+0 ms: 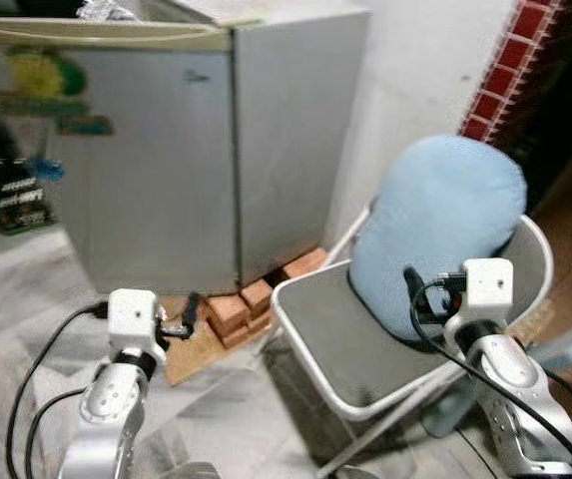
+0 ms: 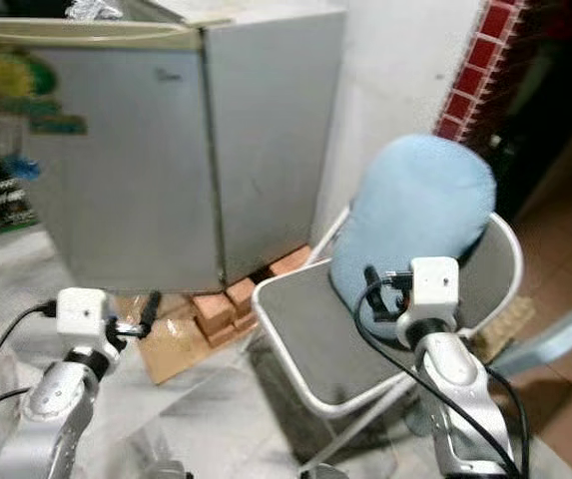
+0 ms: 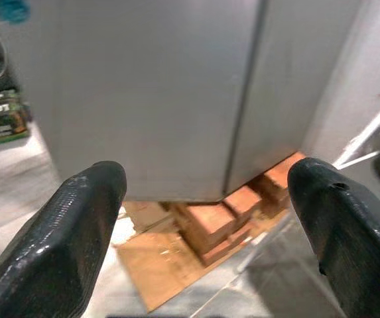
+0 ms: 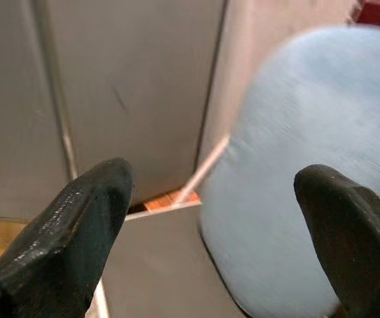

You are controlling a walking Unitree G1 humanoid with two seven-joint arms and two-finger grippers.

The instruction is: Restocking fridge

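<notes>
A small grey fridge (image 1: 166, 150) stands with its door closed, raised on red bricks (image 1: 251, 304). My left gripper (image 3: 209, 225) is open, held low in front of the fridge's lower corner with nothing between its fingers (image 3: 77, 232). The left gripper (image 1: 191, 314) also appears in the eye view, near the bricks. My right gripper (image 4: 216, 225) is open over the chair seat, facing the blue cushion (image 1: 435, 230) and the fridge's side. Nothing is held by either.
A white-framed folding chair (image 1: 305, 329) with a grey seat stands right of the fridge, the cushion leaning on its back. Cardboard (image 1: 191, 354) lies on the marble floor under the bricks. A red-tiled wall (image 1: 505, 70) rises at back right. Cluttered items (image 1: 16, 200) sit left.
</notes>
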